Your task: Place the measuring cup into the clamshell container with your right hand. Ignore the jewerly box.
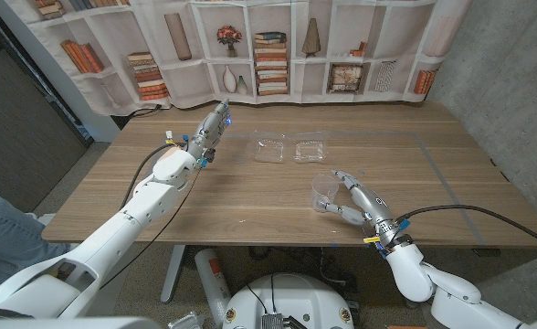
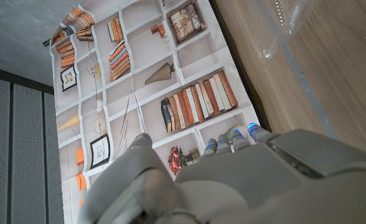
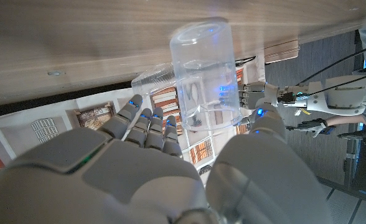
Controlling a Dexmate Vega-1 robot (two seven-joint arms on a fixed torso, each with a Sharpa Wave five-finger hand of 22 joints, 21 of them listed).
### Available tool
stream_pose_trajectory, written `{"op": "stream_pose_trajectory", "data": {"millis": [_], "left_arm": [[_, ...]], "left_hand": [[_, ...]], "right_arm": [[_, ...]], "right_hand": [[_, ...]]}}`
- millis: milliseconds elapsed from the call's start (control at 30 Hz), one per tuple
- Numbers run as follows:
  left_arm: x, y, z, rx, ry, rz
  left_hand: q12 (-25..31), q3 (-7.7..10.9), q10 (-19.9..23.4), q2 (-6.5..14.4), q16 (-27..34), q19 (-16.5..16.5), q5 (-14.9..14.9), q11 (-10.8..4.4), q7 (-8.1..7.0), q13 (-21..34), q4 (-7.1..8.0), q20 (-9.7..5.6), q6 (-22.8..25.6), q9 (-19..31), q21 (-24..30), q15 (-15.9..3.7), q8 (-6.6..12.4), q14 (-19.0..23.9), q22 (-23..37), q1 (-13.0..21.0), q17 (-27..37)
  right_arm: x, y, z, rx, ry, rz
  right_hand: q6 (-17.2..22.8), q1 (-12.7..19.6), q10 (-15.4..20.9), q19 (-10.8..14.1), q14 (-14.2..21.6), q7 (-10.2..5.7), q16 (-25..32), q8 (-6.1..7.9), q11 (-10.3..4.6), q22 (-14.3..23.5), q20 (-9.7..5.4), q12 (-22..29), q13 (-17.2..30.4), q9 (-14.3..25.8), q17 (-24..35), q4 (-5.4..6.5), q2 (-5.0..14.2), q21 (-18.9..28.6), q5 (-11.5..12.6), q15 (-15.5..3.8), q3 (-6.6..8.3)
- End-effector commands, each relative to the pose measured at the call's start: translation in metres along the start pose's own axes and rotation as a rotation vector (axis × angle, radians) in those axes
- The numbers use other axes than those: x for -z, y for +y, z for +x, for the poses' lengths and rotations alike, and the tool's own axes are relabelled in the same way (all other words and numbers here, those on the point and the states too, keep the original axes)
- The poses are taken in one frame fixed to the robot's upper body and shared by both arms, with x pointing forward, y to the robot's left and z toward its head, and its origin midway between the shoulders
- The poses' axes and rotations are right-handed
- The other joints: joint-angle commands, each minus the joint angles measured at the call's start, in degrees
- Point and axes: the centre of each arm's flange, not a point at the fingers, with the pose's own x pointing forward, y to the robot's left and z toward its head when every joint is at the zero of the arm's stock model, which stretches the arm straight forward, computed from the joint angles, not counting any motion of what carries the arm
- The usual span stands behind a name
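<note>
With the right hand (image 1: 349, 203) spread around, not yet gripping, the clear measuring cup (image 1: 323, 188) standing near the open clamshell container (image 1: 291, 149), its fingers should probably close evenly before lifting, avoiding a tip.

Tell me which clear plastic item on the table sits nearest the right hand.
The measuring cup, standing right at the right hand's fingers. The open clamshell container lies flat, farther back toward the table's middle.

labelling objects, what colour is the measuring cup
Colourless: a clear plastic measuring cup, best seen in the right wrist view.
</note>
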Motion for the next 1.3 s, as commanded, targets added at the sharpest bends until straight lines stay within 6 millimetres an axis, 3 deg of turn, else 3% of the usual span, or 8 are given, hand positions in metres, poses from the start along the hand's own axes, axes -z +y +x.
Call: {"op": "stream_pose_trajectory", "data": {"millis": [33,167,400,667,767,1133,1300], "left_arm": [[0.002,0.001,-0.001,-0.007,0.002,-0.002],[0.002,0.003,-0.002,-0.01,0.004,-0.003],[0.005,0.002,-0.001,-0.004,0.012,-0.004],[0.006,0.001,0.001,-0.003,0.017,-0.003],[0.006,0.001,0.001,-0.004,0.016,-0.003],[0.009,0.003,0.001,-0.011,0.022,-0.01],[0.012,0.003,0.002,-0.009,0.029,-0.015]], "left_hand": [[0.0,-0.12,-3.0,0.6,0.0,-12.3,-0.1,-0.17,-0.42,0.3,-0.16,-0.64,-1.8,0.3,0.1,0.36,0.11,-8.0,0.1,0.0,0.1],[0.0,-0.15,-3.0,0.6,0.0,-12.3,-0.1,-0.16,-0.43,0.3,-0.16,-0.64,-1.8,0.3,0.1,0.38,0.11,-8.0,0.1,0.0,0.1],[0.0,-0.2,-3.0,0.6,0.0,-12.3,-0.1,-0.13,-0.39,0.3,-0.16,-0.64,-1.7,0.3,0.1,0.32,0.13,-8.0,0.2,0.0,0.1],[0.0,-0.25,-3.0,0.7,0.0,-12.3,-0.1,-0.18,-0.44,0.3,-0.17,-0.71,-1.7,0.3,0.2,0.25,0.14,-8.0,0.2,0.0,0.1],[0.0,-0.27,-3.0,0.7,0.0,-12.3,-0.1,-0.22,-0.41,0.3,-0.17,-0.72,-1.6,0.3,0.2,0.28,0.17,-7.9,0.2,0.1,0.1],[0.0,-0.34,-2.9,0.7,0.0,-12.3,-0.1,-0.24,-0.4,0.3,-0.18,-0.72,-1.5,0.3,0.2,0.37,0.19,-8.0,0.2,0.1,0.1],[0.0,-0.37,-2.9,0.7,0.0,-12.3,-0.1,-0.22,-0.48,0.3,-0.18,-0.67,-1.5,0.3,0.2,0.24,0.19,-7.9,0.2,0.1,0.1]], "right_arm": [[0.003,0.005,0.004,-0.012,0.009,0.002],[0.004,0.007,0.004,-0.015,0.018,0.01],[0.005,0.013,0.007,-0.02,0.018,0.023],[0.005,0.017,0.009,-0.006,0.024,0.037],[0.004,0.019,0.009,0.009,0.026,0.049],[0.002,0.02,0.007,0.065,0.028,0.057],[0.001,0.02,0.007,0.077,0.028,0.059]], "right_hand": [[0.5,0.7,0.5,0.5,0.5,-0.13,0.2,0.3,-0.2,0.2,0.07,0.2,0.2,0.3,0.2,-0.09,0.12,-0.1,0.3,-0.01,-0.24],[0.9,1.1,0.8,0.6,0.8,-0.11,0.3,0.37,-0.16,0.2,0.08,0.3,0.2,0.4,0.2,-0.16,0.19,-0.2,0.3,-0.14,-0.32],[2.9,1.7,1.8,1.1,1.5,1.35,0.3,0.87,0.6,0.2,0.28,0.6,0.1,0.4,0.2,-0.17,0.27,-0.5,0.5,0.79,-0.71],[4.1,1.9,3.5,1.9,2.7,1.39,0.5,1.04,0.62,0.2,0.5,1.1,0.1,0.4,0.3,0.02,0.43,-0.5,0.6,1.18,-1.13],[4.6,2.2,5.8,2.4,3.7,1.1,0.7,1.0,0.7,0.3,0.77,1.9,0.1,0.4,0.3,0.14,0.72,-0.6,0.7,1.33,-1.37],[9.7,4.5,12.0,4.8,7.3,-0.81,1.0,2.22,-2.55,0.4,1.28,3.8,0.3,0.6,0.3,0.19,2.21,-0.6,1.3,0.45,-1.6],[12.1,6.6,13.9,5.6,9.7,-1.87,1.4,2.82,-3.06,0.5,1.05,4.4,0.4,0.8,0.4,-0.08,3.42,-0.7,1.4,-0.92,-1.1]]}}
